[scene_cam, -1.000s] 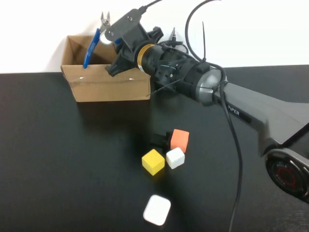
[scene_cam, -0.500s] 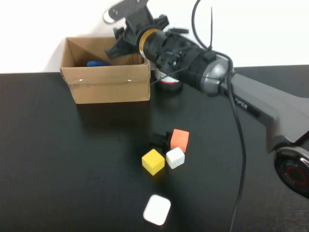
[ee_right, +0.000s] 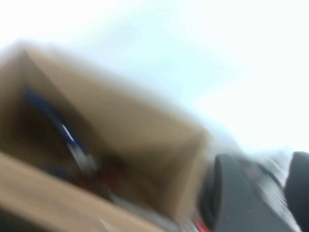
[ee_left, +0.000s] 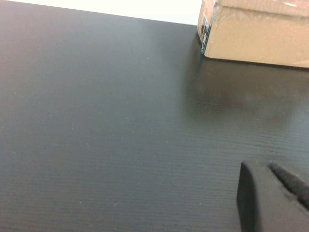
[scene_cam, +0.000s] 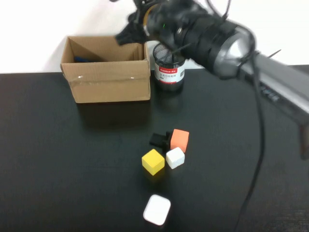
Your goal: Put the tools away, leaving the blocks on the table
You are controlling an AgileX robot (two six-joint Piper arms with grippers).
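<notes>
White pad (scene_cam: pixel 157 210), nearest. Yellow cube (scene_cam: pixel 153 161), white cube (scene_cam: pixel 175 157), orange block (scene_cam: pixel 179 139), black block (scene_cam: pixel 158 139): clustered mid-table (scene_cam: pixel 58 159), open room around. Cardboard box (scene_cam: pixel 107 86) at far edge, blue-handled pliers (ee_right: pixel 58 128) inside; mesh cup (scene_cam: pixel 169 67) beside. Right gripper (scene_cam: pixel 128 34) above box; grip unreadable. Left gripper (ee_left: pixel 273 200) low over bare table, shut and empty.

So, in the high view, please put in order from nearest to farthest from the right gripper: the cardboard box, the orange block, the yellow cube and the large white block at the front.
The right gripper is up at the back, over the box; the left gripper is off to the side.
1. Cardboard box, directly below it.
2. Orange block, mid-table.
3. Yellow cube, just in front of the orange one.
4. Large white block, at the front edge.
</notes>
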